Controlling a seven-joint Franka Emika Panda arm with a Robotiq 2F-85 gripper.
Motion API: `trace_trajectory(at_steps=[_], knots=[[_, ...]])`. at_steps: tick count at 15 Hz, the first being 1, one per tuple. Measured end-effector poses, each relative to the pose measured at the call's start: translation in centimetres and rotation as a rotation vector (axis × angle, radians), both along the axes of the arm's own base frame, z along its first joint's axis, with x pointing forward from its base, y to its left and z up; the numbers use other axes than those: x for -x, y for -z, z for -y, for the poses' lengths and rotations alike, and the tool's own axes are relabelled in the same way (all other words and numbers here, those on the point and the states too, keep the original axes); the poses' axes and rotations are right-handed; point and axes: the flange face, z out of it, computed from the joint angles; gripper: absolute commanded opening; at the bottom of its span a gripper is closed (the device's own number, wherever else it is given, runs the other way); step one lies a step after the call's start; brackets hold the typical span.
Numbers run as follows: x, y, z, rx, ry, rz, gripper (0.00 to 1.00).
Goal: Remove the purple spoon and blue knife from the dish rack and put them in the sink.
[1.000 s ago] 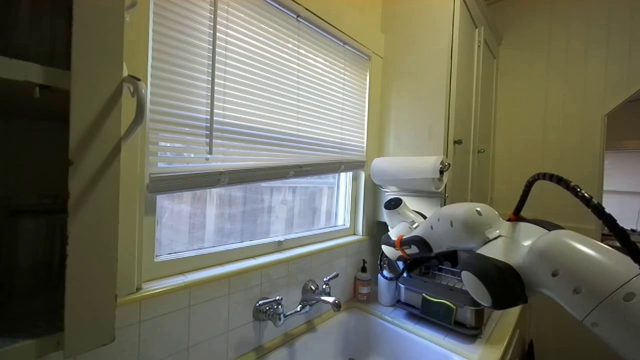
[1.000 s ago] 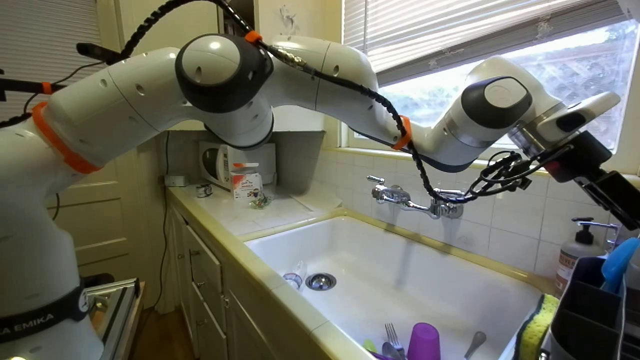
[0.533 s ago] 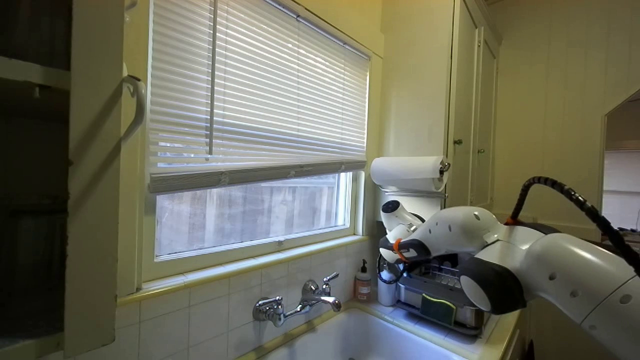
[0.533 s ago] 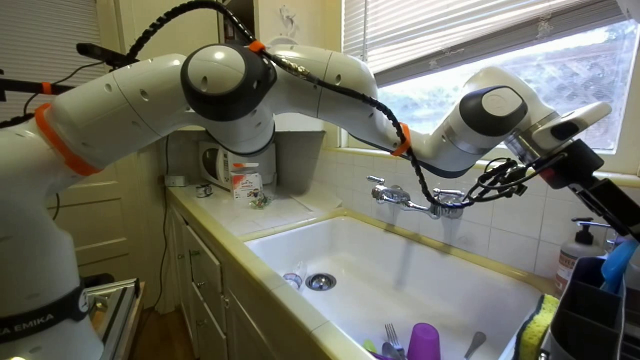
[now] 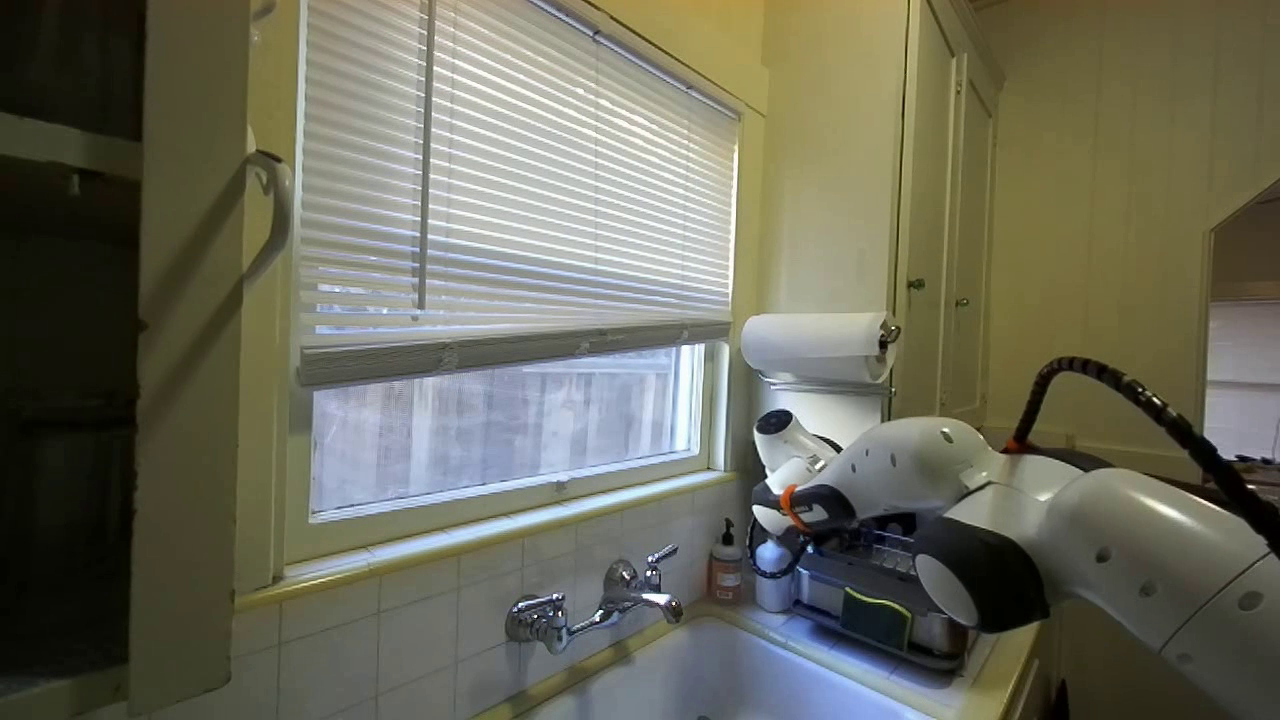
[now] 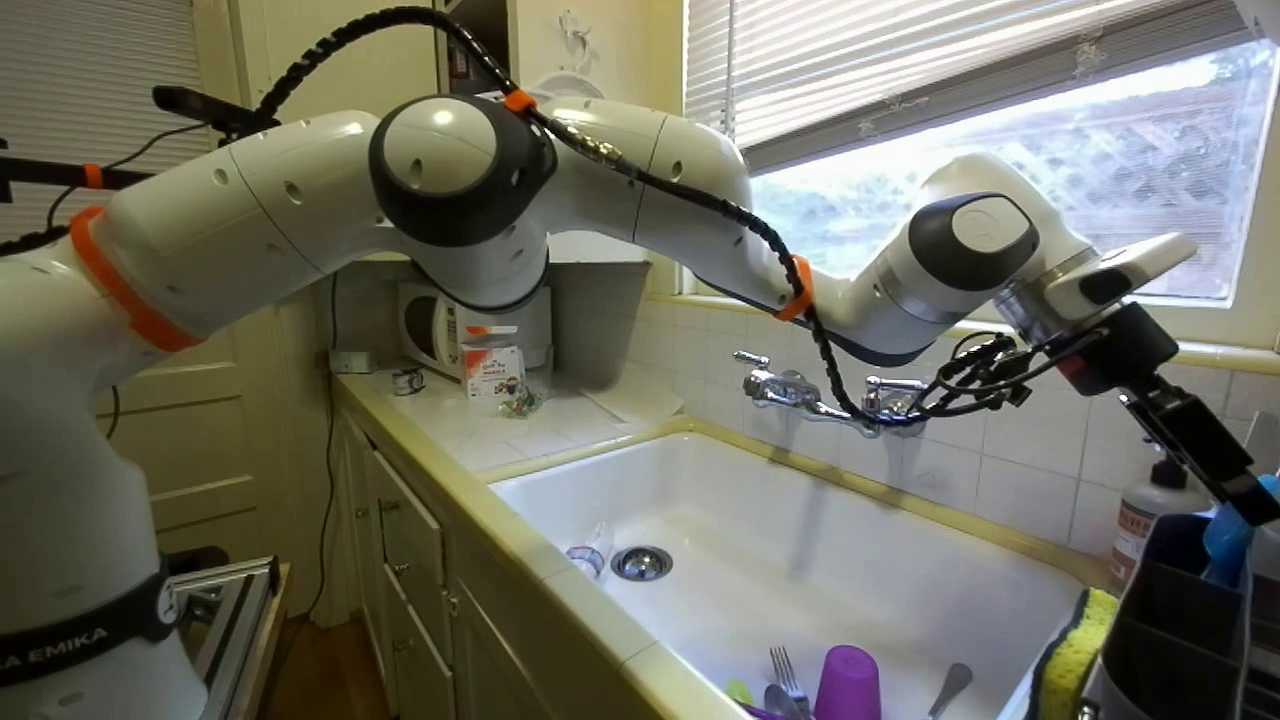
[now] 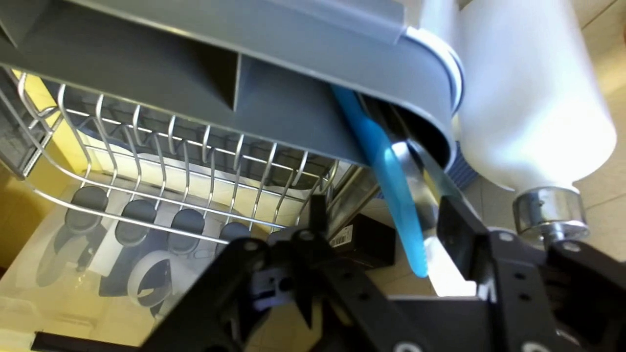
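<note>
The blue knife (image 7: 391,186) stands in the end compartment of the grey utensil holder (image 7: 293,107) on the wire dish rack (image 7: 161,168), its tip sticking out. It also shows in an exterior view (image 6: 1225,545). A shiny metal utensil (image 7: 415,181) stands beside it. My gripper (image 7: 384,220) is open, with one finger on each side of the knife and gaps to it. In an exterior view the gripper (image 6: 1255,505) is over the holder. The white sink (image 6: 760,530) holds a purple sliver (image 6: 765,713) at the frame's bottom edge; I cannot tell whether it is the purple spoon.
A white bottle (image 7: 533,107) stands close beside the holder, and a soap pump bottle (image 6: 1145,510) stands near the wall. A yellow sponge (image 6: 1075,650) hangs on the rack's sink side. A purple cup (image 6: 848,685) and a fork (image 6: 788,675) lie in the sink. The faucet (image 6: 830,405) juts out.
The arm has lowered, and the gripper has moved down and slightly towards the sink, reaching the blue knife's height. The knife and the rack have not moved.
</note>
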Motion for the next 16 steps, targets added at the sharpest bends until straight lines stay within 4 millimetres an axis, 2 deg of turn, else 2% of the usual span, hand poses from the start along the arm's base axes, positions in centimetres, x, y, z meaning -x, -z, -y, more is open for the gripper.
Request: trace_trajectory(at_steps=[4,6,8,10,16], knots=[[0.0,0.1,-0.1,-0.003,0.006,-0.001,0.01],[0.0,0.1,-0.2,-0.004,0.009,-0.001,0.0],[0.1,-0.8,-0.2,-0.002,0.015,0.002,0.02],[0.5,-3.5,-0.1,0.0,0.021,0.028,0.0],[3.9,-15.8,-1.6,-0.035,0.019,0.16,0.01]])
